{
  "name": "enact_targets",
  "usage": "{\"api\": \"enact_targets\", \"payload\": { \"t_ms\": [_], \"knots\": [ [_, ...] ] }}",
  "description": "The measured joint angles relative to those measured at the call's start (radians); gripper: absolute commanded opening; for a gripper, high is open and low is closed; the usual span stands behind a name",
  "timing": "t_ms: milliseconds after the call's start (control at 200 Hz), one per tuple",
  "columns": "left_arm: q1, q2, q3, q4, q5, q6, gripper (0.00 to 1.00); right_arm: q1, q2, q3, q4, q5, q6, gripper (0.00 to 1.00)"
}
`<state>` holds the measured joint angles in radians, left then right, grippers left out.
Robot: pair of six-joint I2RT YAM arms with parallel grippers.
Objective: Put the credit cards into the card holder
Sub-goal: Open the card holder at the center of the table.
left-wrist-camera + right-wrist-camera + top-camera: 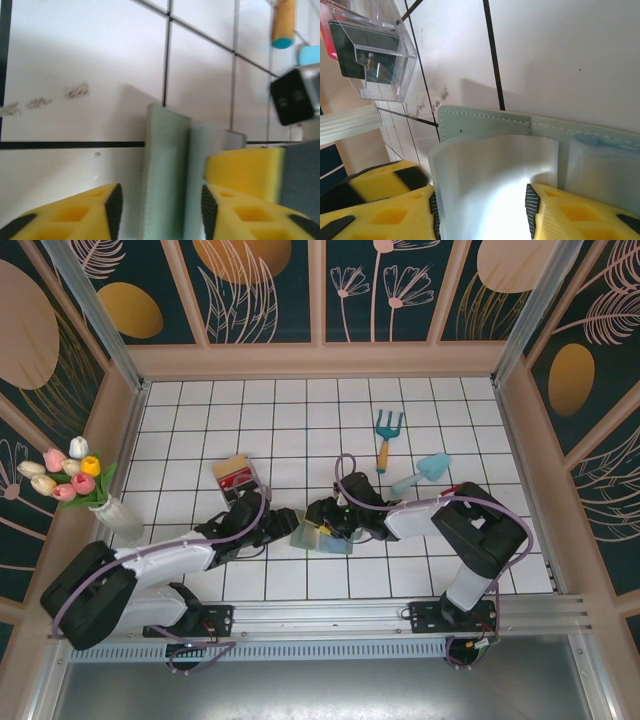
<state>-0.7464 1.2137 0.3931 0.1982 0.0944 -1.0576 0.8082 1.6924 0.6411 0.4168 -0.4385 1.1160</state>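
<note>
Straddling the card holder [485,122] near the front edge of the desk [300,410], the right claw [481,210] is part open; the left claw [161,200] stands open around it

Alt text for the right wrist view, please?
The right gripper straddles a pale translucent pocket flap of the grey-green card holder, which is raised above white tiles. A clear tray holding credit cards sits upper left.
</note>
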Motion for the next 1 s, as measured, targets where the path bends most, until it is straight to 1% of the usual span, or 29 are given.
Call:
{"api": "enact_targets", "payload": {
  "t_ms": [65, 155, 225, 375, 475, 651, 736, 816, 916, 996],
  "knots": [
    [0.0, -0.049, -0.005, 0.008, 0.0, -0.002, 0.19, 0.0, 0.002, 0.0, 0.0, 0.001, 0.008, 0.44],
    [0.0, -0.068, -0.005, 0.045, 0.023, 0.006, 0.12, 0.0, 0.005, 0.011, -0.022, 0.002, 0.01, 0.43],
    [0.0, -0.056, -0.005, 0.079, 0.063, 0.017, 0.09, 0.0, 0.009, 0.022, -0.033, 0.003, 0.013, 0.45],
    [0.0, 0.016, -0.005, 0.151, 0.168, 0.037, 0.07, 0.0, 0.009, 0.032, -0.049, 0.002, 0.013, 0.46],
    [0.005, 0.049, -0.005, 0.184, 0.198, 0.048, 0.08, -0.002, 0.01, 0.036, -0.064, 0.004, 0.017, 0.46],
    [0.018, 0.103, -0.006, 0.254, 0.227, 0.062, 0.08, -0.011, 0.01, 0.044, -0.085, 0.02, 0.021, 0.47],
    [0.027, 0.137, -0.006, 0.304, 0.24, 0.062, 0.04, -0.022, 0.01, 0.044, -0.085, 0.024, 0.026, 0.47],
    [0.027, 0.148, -0.006, 0.324, 0.235, 0.061, 0.02, -0.027, 0.01, 0.044, -0.085, 0.026, 0.035, 0.43],
    [0.019, 0.134, -0.039, 0.342, 0.221, 0.037, 0.0, -0.026, 0.01, 0.047, -0.088, 0.025, 0.035, 0.41],
    [0.006, 0.078, -0.095, 0.326, 0.201, 0.011, 0.0, -0.016, 0.01, 0.06, -0.101, 0.025, 0.035, 0.41]
  ]
}}
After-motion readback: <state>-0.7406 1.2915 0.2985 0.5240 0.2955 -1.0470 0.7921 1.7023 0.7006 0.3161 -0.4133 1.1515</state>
